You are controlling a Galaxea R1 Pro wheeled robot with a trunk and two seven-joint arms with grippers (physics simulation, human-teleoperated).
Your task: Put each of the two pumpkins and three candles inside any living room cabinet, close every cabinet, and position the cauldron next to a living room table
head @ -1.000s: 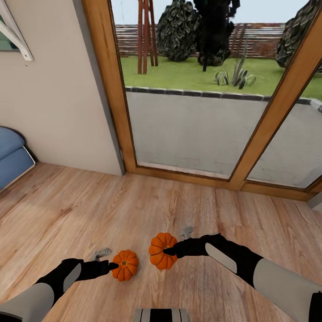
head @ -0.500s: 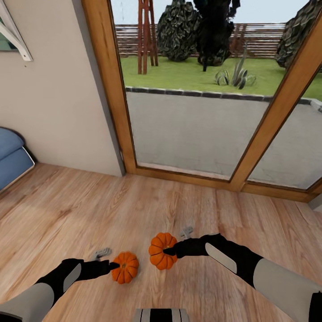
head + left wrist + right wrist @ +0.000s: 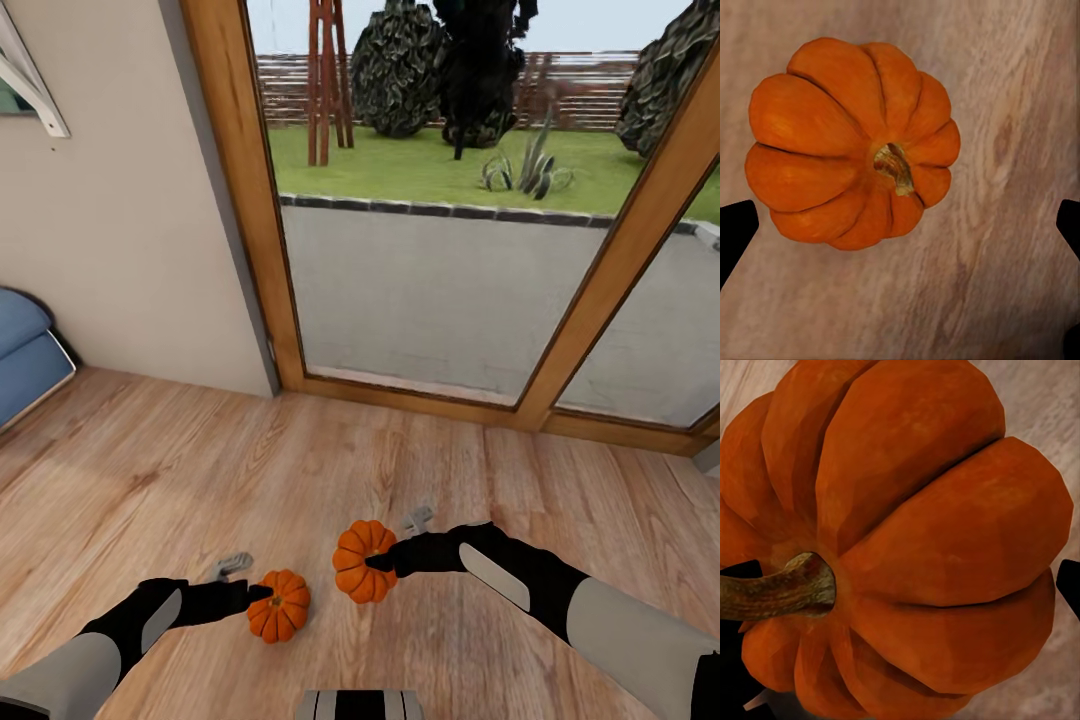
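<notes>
Head view, lower left: left gripper (image 3: 258, 594), fingers spread, hovers above a small ribbed orange pumpkin (image 3: 279, 605) lying on the wooden floor (image 3: 150, 470). Lower centre: right gripper (image 3: 376, 562) pinches a second ribbed orange pumpkin (image 3: 362, 561). Closing off-centre could roll the loose one away.

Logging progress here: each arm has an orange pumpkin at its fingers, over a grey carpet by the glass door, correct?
No: the head view shows a wooden plank floor, not grey carpet. Otherwise yes: the left pumpkin sits at the left fingers, the right pumpkin at the right fingers, by the glass door.
</notes>
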